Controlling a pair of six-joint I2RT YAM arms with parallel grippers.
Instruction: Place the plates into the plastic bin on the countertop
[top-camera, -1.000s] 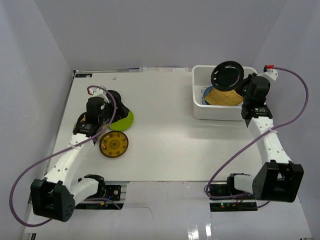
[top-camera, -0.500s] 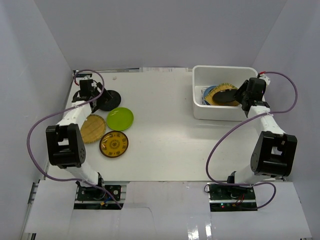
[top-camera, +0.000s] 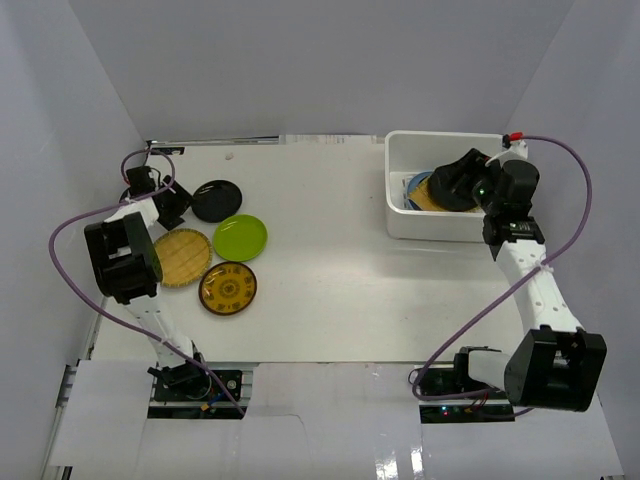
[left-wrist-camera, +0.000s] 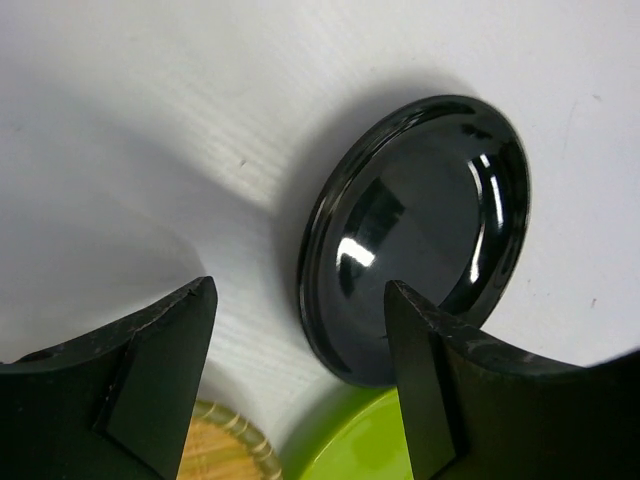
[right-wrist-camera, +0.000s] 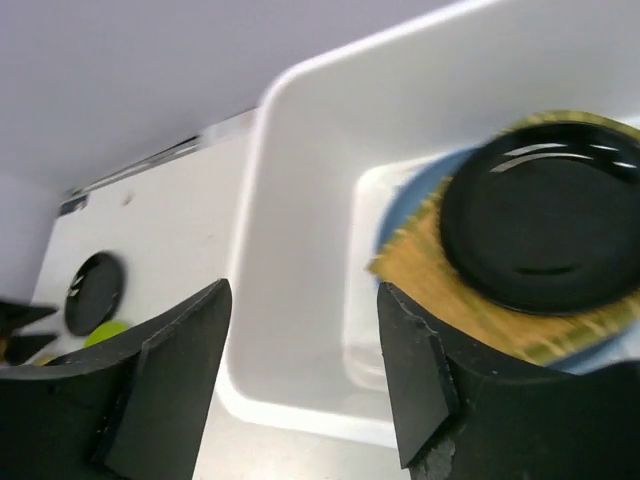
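Observation:
On the countertop (top-camera: 320, 260) at the left lie a glossy black plate (top-camera: 217, 200) (left-wrist-camera: 420, 230), a lime green plate (top-camera: 240, 237) (left-wrist-camera: 350, 440), a round woven plate (top-camera: 182, 257) and a yellow patterned plate (top-camera: 228, 288). My left gripper (top-camera: 168, 200) (left-wrist-camera: 300, 335) is open just left of the black plate, whose near rim lies between the fingers. The white plastic bin (top-camera: 440, 228) (right-wrist-camera: 300, 230) holds another black plate (right-wrist-camera: 545, 225) resting on a woven bamboo plate (right-wrist-camera: 460, 290) over a light blue plate (right-wrist-camera: 410, 195). My right gripper (top-camera: 452, 183) (right-wrist-camera: 305, 345) hangs open and empty over the bin.
Pale grey walls close in the table on the left, back and right. The left arm's purple cable (top-camera: 70, 235) loops beside the left wall, the right arm's cable (top-camera: 580, 200) beside the right wall. Both arm bases stand at the near edge.
The right gripper opened and let the black plate drop onto the bamboo plate in the bin. The left arm swung to the far left, uncovering the woven plate; its jaws narrowed slightly by the black plate.

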